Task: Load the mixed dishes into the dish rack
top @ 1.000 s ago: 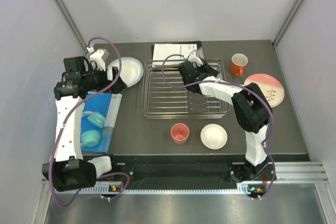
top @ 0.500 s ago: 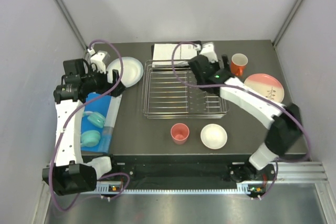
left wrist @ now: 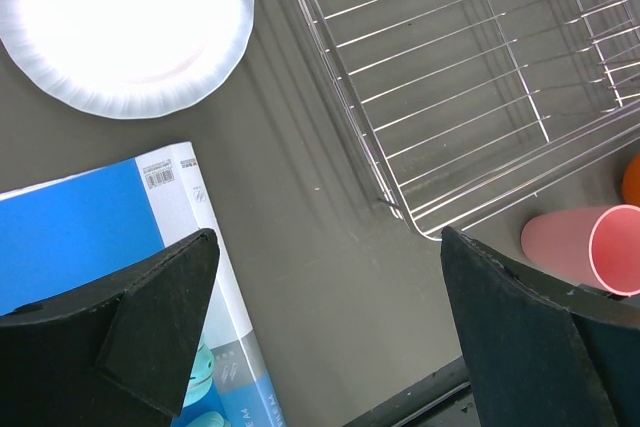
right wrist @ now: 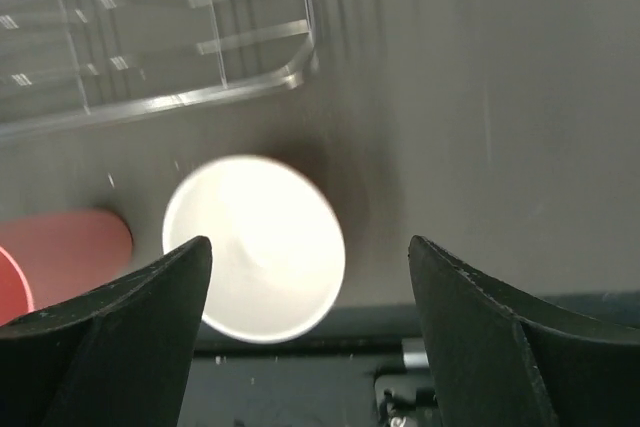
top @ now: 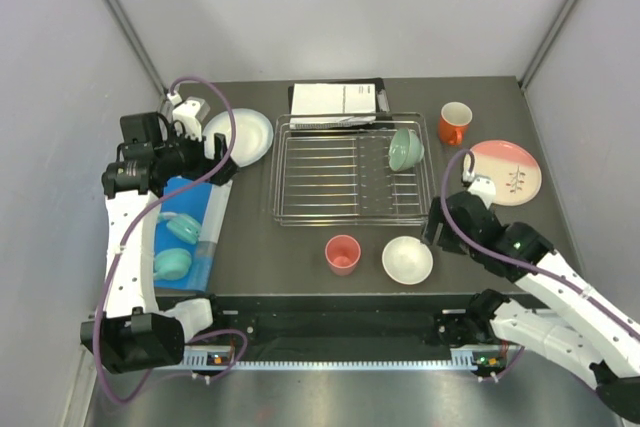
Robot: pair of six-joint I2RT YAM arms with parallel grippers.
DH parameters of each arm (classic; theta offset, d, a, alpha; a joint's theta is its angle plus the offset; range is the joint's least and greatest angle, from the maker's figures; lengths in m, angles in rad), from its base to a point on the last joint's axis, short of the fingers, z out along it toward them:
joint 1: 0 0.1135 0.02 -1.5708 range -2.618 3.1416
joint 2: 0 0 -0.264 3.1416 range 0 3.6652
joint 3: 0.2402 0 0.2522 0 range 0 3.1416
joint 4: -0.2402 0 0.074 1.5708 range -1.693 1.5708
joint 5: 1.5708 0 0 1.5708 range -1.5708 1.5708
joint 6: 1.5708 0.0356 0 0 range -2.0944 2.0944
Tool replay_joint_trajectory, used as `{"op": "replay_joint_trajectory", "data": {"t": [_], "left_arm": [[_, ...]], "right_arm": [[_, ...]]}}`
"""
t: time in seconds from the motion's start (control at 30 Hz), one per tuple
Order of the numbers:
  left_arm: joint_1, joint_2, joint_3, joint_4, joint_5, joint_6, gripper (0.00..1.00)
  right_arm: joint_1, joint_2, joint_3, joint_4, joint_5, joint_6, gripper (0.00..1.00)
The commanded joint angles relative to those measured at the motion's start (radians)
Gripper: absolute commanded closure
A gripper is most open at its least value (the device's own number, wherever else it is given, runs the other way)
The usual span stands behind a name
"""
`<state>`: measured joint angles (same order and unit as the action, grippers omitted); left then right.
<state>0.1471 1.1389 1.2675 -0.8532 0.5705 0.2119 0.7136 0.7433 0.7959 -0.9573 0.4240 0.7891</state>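
The silver wire dish rack (top: pixel 350 175) (left wrist: pixel 470 77) (right wrist: pixel 150 37) stands mid-table with the mint-green bowl (top: pixel 405 148) tilted in its back right corner. In front of it are the pink cup (top: pixel 342 253) (left wrist: pixel 590 247) (right wrist: pixel 55 252) and the white-inside bowl (top: pixel 407 259) (right wrist: pixel 255 247). My right gripper (top: pixel 432 237) (right wrist: pixel 310 247) hangs open just right of that bowl, holding nothing. The white plate (top: pixel 245 135) (left wrist: pixel 125 27) lies left of the rack. My left gripper (top: pixel 222 162) (left wrist: pixel 330 317) is open and empty beside it. The orange mug (top: pixel 455 123) and pink plate (top: pixel 505 169) sit at the right.
A blue sheet (top: pixel 190 227) (left wrist: pixel 90 227) with small teal pieces (top: pixel 175 265) lies at the left under the left arm. A white printed paper on a black board (top: pixel 335 99) lies behind the rack. The table's front edge is close to the cup and bowl.
My right arm has pulled back from the rack to the near right, leaving the mint-green bowl in the rack, and its jaws have opened. The left arm has hardly moved.
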Motion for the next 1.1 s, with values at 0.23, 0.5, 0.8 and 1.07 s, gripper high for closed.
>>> {"op": "replay_joint_trajectory", "data": {"t": [0.23,0.5,0.8,1.07], "left_arm": [[0.005,-0.024,0.038,0.016,0.008,0.004,0.04],[0.006,-0.014,0.05,0.016,0.028,-0.012,0.04],[0.005,-0.024,0.052,0.008,0.025,-0.012,0.04],[0.005,-0.028,0.07,-0.007,0.038,-0.02,0.04]], "right_arm": [[0.009,-0.035,-0.225,0.057,-0.18,0.173,0.22],[0.009,0.05,-0.29,0.19,-0.174,0.154,0.26],[0.007,0.106,-0.343,0.278,-0.191,0.17,0.57],[0.007,0.13,-0.333,0.284,-0.2,0.153,0.98]]}}
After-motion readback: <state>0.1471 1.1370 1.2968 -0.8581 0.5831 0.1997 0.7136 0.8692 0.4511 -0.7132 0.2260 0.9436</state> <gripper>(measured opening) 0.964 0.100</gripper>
